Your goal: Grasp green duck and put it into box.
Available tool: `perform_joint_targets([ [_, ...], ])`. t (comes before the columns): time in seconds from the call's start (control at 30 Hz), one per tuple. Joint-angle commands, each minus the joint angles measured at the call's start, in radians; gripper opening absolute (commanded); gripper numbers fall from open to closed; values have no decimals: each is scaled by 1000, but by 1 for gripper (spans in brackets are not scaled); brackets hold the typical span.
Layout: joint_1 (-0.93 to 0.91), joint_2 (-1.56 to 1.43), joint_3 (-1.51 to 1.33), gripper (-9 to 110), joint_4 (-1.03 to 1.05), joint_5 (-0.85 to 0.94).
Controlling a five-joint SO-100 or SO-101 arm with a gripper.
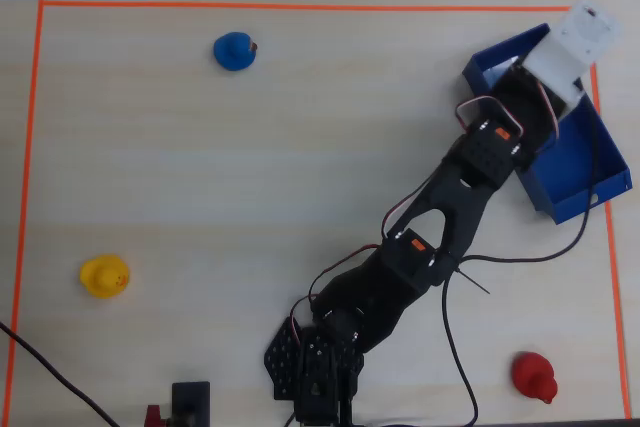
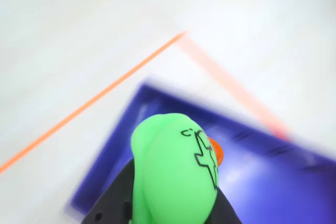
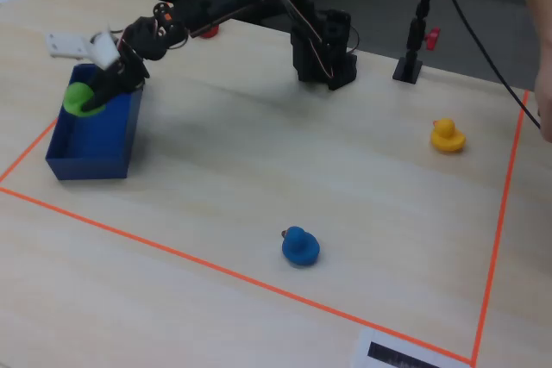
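Pinching the green duck (image 2: 176, 177) in the claw (image 3: 95, 99), hanging over the blue box (image 3: 108, 140) at the left of the fixed view. Filling the lower middle of the blurred wrist view. Sitting elsewhere on the table (image 3: 259, 152): blue duck (image 3: 300, 246), yellow duck (image 3: 447, 136), red duck (image 1: 532, 376).

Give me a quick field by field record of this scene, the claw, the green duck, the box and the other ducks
claw: shut on the green duck, above the box
green duck: held in the claw, not yet released
box: dark blue, near a corner of the orange tape border
blue duck: on the table, outside the box
yellow duck: on the table, outside the box
red duck: on the table, outside the box
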State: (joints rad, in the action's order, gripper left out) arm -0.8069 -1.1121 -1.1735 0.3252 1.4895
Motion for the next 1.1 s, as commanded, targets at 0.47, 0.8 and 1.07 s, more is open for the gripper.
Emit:
perform_joint_targets([
  [0.47, -137, 25, -64, 2, -138, 64],
  [0.8, -143, 28, -204, 3, -215, 115],
  [1.07, -143, 37, -202, 16, -232, 141],
])
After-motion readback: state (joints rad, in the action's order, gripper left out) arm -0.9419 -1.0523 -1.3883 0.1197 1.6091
